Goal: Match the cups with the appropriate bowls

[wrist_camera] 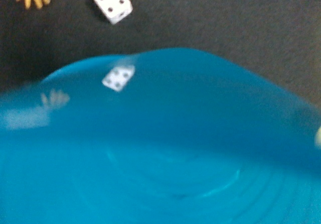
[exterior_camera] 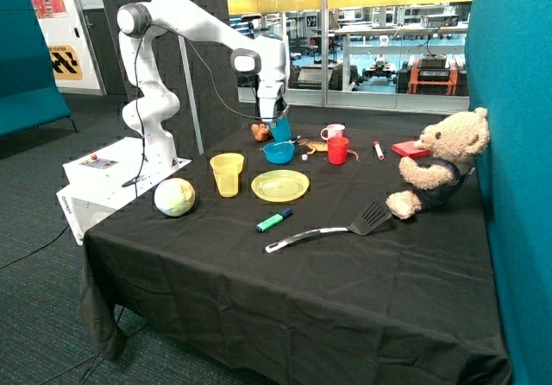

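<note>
Gripper [exterior_camera: 278, 124]: holds the blue cup [exterior_camera: 281, 129], apparently by its rim, just above the blue bowl [exterior_camera: 279, 152]. Lower straight, centred below; release once seated. Yellow cup [exterior_camera: 227, 174] unmatched.

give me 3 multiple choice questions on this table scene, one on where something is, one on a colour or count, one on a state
1. Where is the blue cup?
A. held in the gripper just above the blue bowl
B. standing next to the cabbage
C. lying on the yellow plate

2. How many mugs stand beside the blue bowl?
A. none
B. two
C. four

3. What state is the yellow cup in?
A. tipped on its side
B. upside down on the spatula
C. upright in front of the yellow bowl

Answers:
1 A, the outside view shows the cup clamped under the wrist, over the bowl.
2 B, a red mug and a white mug.
3 C, its open mouth faces up in front of the bowl.
</note>
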